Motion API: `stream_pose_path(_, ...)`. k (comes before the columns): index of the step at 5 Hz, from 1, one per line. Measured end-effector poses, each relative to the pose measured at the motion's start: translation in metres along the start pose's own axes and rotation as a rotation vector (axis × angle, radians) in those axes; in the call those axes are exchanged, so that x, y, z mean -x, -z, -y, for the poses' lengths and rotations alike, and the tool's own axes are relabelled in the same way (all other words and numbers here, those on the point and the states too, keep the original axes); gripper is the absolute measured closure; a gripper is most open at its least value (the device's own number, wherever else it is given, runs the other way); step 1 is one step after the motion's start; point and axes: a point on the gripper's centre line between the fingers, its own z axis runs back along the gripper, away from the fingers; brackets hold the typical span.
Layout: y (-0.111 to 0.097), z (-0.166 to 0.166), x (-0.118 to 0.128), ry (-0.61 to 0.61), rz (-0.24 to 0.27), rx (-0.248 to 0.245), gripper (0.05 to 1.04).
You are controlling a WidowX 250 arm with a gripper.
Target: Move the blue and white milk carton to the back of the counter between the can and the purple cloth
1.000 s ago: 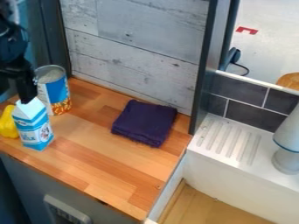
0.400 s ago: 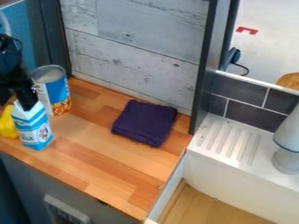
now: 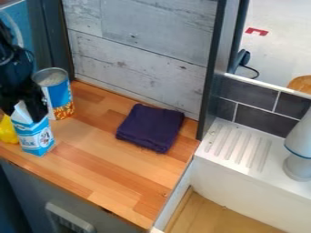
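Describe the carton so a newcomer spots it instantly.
On the wooden counter, go to the left end, under the black gripper. The carton stands upright there, white and blue. Its peaked top and flat sides set it apart from the round can behind and the yellow item beside it.

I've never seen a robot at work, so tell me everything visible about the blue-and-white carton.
The carton stands upright on the wooden counter. It looks like card: square sides, a white peaked top, blue bands and a round printed picture. The black gripper is at its top, partly hiding it; whether they touch is unclear.
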Motion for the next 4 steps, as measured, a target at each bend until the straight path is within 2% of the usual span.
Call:
stream_pose_path(1,0.003,-0.004,-0.005,-0.013,0.004,-0.013,0.242)
stream_pose_path(3,0.003,-0.004,-0.007,-0.026,-0.003,-0.02,0.243)
stream_pose_path(4,-0.001,0.009,-0.004,-0.038,-0.028,0.046,0.243)
